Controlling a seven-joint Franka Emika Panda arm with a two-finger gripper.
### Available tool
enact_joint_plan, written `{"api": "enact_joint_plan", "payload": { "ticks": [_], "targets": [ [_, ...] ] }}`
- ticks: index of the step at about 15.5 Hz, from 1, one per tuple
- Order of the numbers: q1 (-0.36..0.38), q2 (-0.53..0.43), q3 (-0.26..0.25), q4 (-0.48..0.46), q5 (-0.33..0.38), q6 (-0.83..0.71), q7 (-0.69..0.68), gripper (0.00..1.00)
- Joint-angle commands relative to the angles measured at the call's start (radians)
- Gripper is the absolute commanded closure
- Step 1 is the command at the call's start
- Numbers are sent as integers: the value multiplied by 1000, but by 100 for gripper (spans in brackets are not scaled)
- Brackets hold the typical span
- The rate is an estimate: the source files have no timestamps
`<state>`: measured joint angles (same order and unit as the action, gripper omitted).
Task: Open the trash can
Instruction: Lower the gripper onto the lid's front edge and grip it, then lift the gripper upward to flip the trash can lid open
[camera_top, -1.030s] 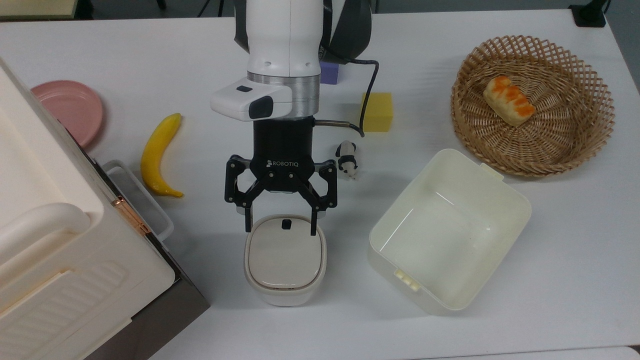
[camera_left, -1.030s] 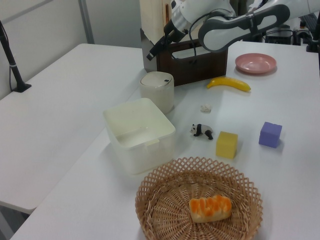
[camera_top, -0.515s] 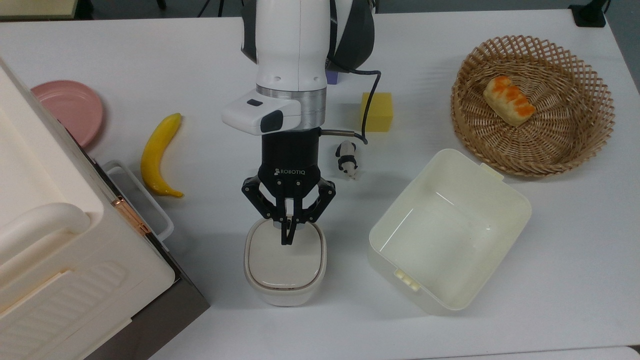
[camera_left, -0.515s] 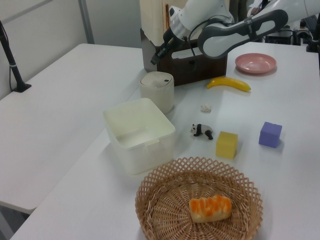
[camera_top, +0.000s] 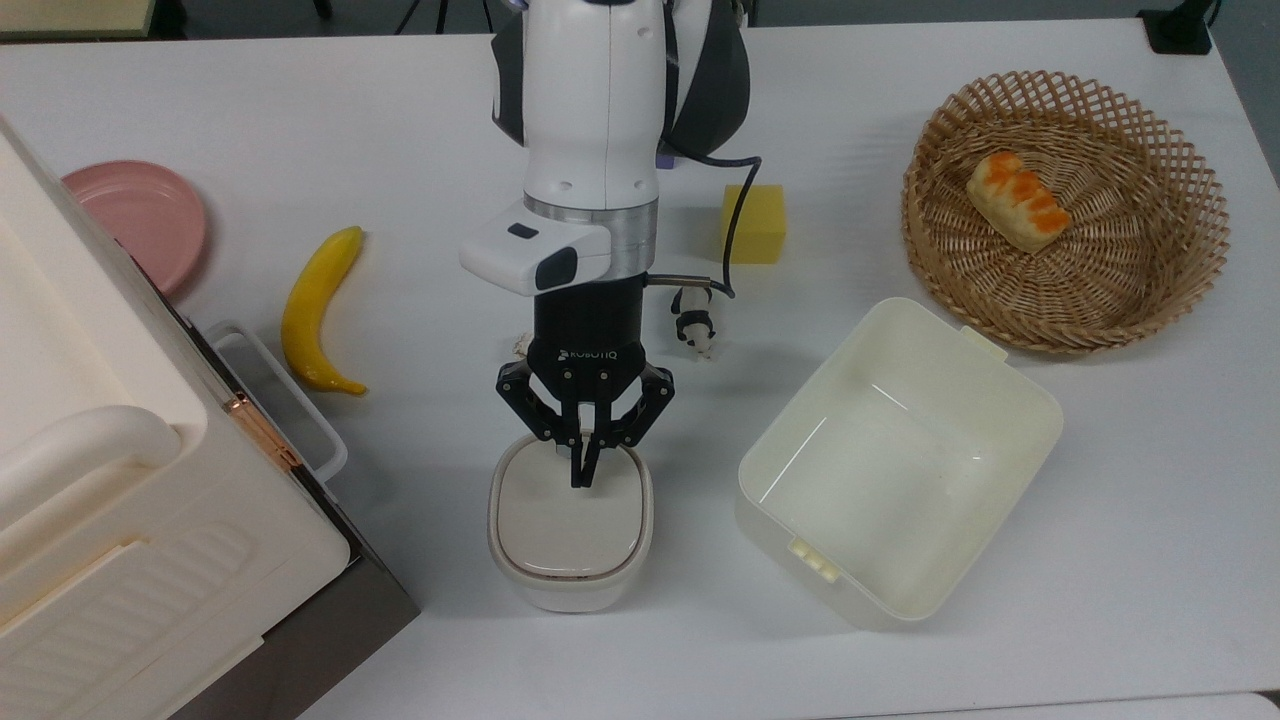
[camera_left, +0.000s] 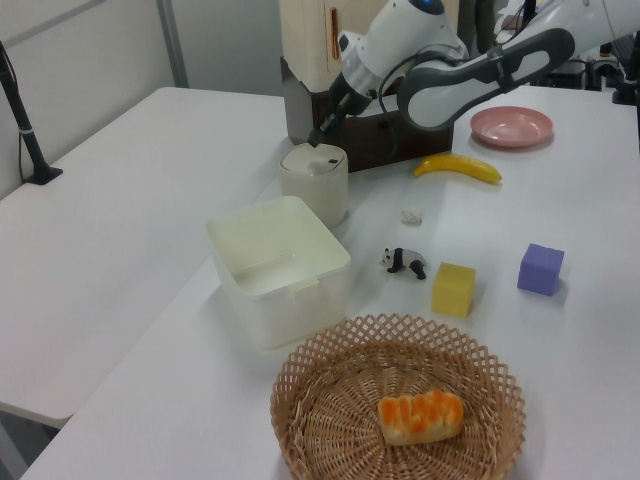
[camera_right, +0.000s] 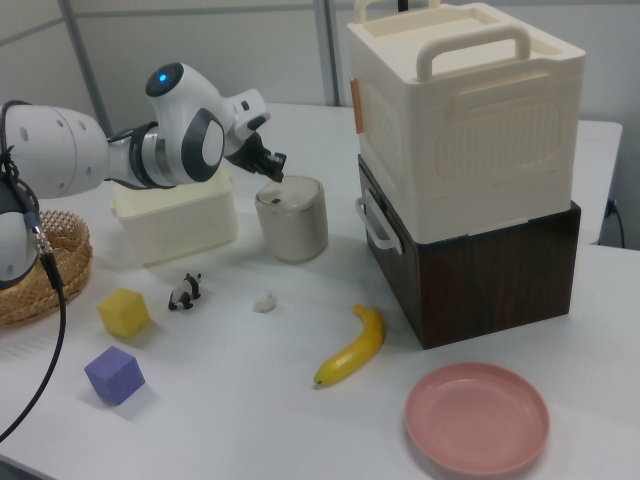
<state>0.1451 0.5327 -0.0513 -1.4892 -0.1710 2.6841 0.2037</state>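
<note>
On the white bench (camera_top: 300, 120) stand one small white rounded-square trash can (camera_top: 570, 520) with a beige-grey lid, one larger cream lidless rectangular tub (camera_top: 900, 465), one round woven wicker basket (camera_top: 1065, 210) holding one orange-striped bread roll (camera_top: 1018, 200), one yellow banana (camera_top: 318, 308), one pink round plate (camera_top: 140, 220), one yellow cube (camera_top: 753, 223), one purple cube (camera_left: 541, 268), one small black-and-white panda figure (camera_left: 404, 262), one tiny white crumpled lump (camera_left: 411, 215), and one big cream box with a handle (camera_right: 465, 120) stacked on a dark brown block (camera_right: 490, 270).

The trash can sits between the big box and the tub, its lid lying flat and closed. The black two-finger gripper (camera_top: 583, 470) points down over the lid's edge nearest the arm in the top view; its jaws are drawn together with nothing between them, and their tips lie on or just above the lid there.
</note>
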Motion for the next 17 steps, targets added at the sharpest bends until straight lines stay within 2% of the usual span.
{"api": "enact_joint_plan", "payload": {
  "ticks": [1, 10, 17],
  "targets": [
    [14, -30, -15, -66, -13, -24, -27, 94],
    [13, -28, -18, -97, -5, -24, -43, 94],
    [13, -135, -33, -89, 15, -30, -18, 92]
  ]
}}
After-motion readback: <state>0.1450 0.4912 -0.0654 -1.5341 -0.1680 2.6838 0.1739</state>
